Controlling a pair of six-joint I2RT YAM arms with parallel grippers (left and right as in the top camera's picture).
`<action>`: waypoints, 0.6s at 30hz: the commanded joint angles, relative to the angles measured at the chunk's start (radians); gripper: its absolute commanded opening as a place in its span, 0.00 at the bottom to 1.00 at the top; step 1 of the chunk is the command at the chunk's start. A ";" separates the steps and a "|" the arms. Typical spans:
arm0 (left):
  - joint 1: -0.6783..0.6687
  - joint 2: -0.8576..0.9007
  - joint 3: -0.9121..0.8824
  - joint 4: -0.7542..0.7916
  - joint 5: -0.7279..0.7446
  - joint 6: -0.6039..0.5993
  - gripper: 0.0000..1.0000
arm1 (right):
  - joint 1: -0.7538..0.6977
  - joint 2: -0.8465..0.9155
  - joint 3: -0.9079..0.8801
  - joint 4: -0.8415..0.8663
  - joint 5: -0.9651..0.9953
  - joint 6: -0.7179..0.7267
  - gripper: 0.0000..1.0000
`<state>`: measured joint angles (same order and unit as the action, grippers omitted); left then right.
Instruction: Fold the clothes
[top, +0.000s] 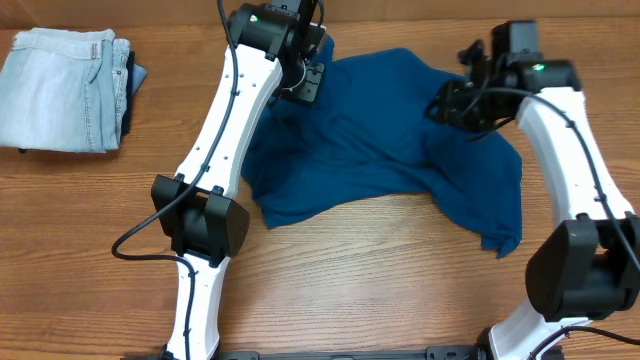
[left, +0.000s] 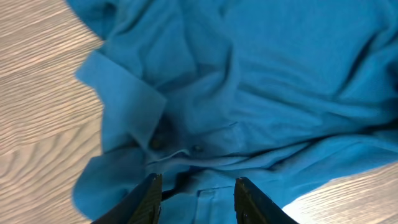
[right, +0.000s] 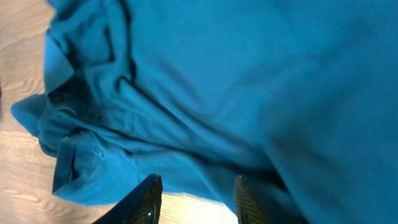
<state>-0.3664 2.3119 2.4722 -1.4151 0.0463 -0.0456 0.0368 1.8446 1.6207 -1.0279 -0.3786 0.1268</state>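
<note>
The polo shirt (top: 380, 150) lies crumpled across the table (top: 380, 285) with nothing folded yet, so all the work is left. The left gripper (left: 194, 186) and right gripper (right: 194, 186) each stand half-parted over cloth; whether they pinch it I cannot tell. Only the wrist views show the collar (left: 124, 106) and placket; only overhead shows the jeans (top: 60, 90) far left

**Grips Unseen — Collar Covered**

From overhead, the left arm (top: 225, 130) covers the collar end of the polo shirt (top: 380, 140), and both sets of fingers sit hidden under their wrists. The wrist views' bottom edge cuts off the left gripper (left: 198, 182) and right gripper (right: 196, 180) — whether either pinches fabric cannot be told. A dark layer (top: 136, 76) beside the jeans (top: 55, 90) is too small to identify.
</note>
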 joint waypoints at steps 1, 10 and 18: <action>-0.007 0.067 0.007 0.001 0.053 0.023 0.38 | 0.052 -0.018 -0.087 0.079 -0.019 0.032 0.27; -0.007 0.190 0.007 -0.004 0.138 0.049 0.20 | 0.068 -0.018 -0.116 0.100 -0.015 0.027 0.20; -0.006 0.311 0.007 0.058 0.108 0.046 0.10 | 0.068 -0.018 -0.116 0.080 -0.015 0.027 0.19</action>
<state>-0.3698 2.5565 2.4729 -1.3811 0.1543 -0.0162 0.1108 1.8450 1.5085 -0.9421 -0.3889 0.1528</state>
